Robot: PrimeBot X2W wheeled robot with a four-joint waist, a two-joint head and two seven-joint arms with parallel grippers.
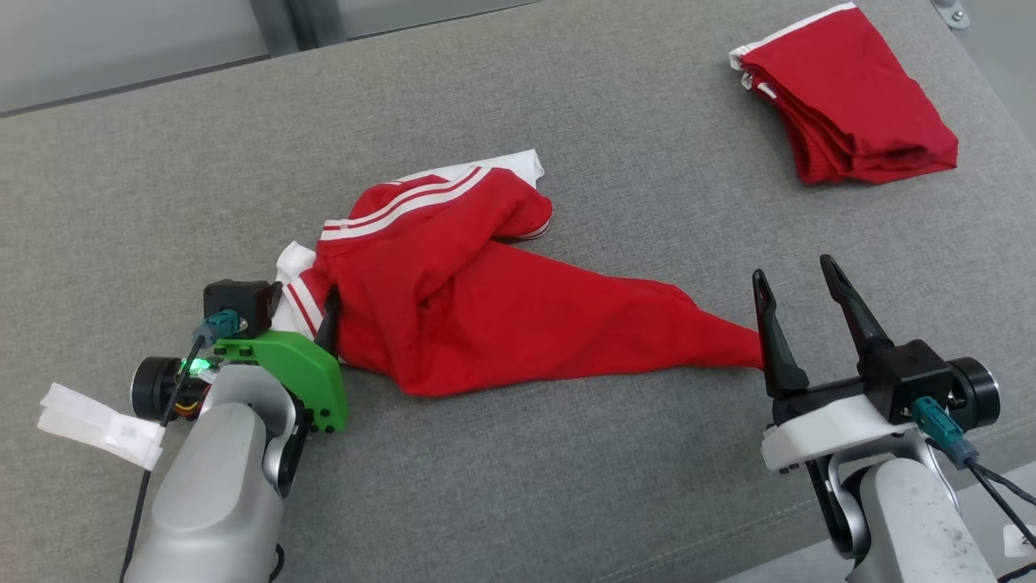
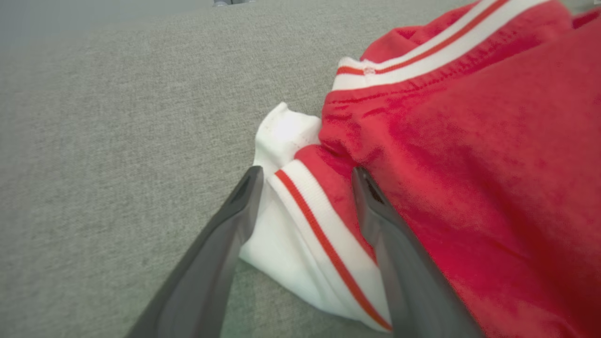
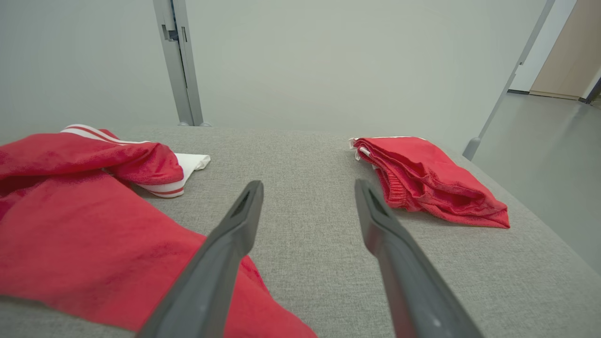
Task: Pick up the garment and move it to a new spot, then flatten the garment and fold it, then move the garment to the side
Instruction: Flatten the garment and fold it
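The garment [image 1: 486, 308] lies bunched near the middle of the grey padded table [image 1: 566, 502]. It is red cloth with white, red-striped trim [image 2: 300, 220]. Its left end is heaped in loose overlapping folds. Its right end is drawn out into a narrow point [image 1: 749, 352]. It is neither flat nor folded.

Treat the flatten-and-fold stage as not yet done. From these views you cannot settle whether the garment is on its new spot. Both grippers stand at its opposite ends, which suggests the step in hand is taking hold of the two ends, to lift or to spread.

The left gripper [image 2: 306, 174] has its jaws spread wide and grips nothing. Its fingers straddle the striped trim at the left end, with the outer finger beside the white edge and the inner one against the red cloth. To grasp here, close on the trim. Check that only the intended layers sit between the fingers, since several folds are stacked at this end.

The right gripper [image 1: 791, 269] is also wide apart and empty. Its left finger stands just beside the pointed tip, and the cloth is not between its jaws. Bring it over the tip before closing.

A second red garment [image 1: 846, 101] lies folded at the far right corner, well apart. Keep the work clear of it.
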